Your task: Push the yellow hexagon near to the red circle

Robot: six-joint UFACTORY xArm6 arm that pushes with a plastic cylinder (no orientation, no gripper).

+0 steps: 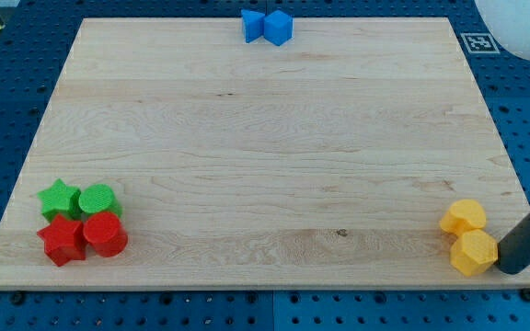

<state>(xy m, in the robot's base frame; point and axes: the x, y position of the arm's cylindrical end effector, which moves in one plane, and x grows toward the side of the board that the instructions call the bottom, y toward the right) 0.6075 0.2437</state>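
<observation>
at the board's (247, 165) bottom-left corner four blocks sit packed together: a green star (59, 198) touching a green circle (98, 199), and just below them a red star (63, 240) touching the red circle (106, 233), close to the left and bottom edges. the whole middle of the board lies bare between them and the right side. at the top edge, near its middle, two blue blocks (267, 27) touch. at the bottom-right corner a yellow heart-like block (464, 218) rests against the yellow hexagon (474, 252), which sits near the bottom edge. my tip (507, 270), a bare rod holding nothing, touches the hexagon's right side.
</observation>
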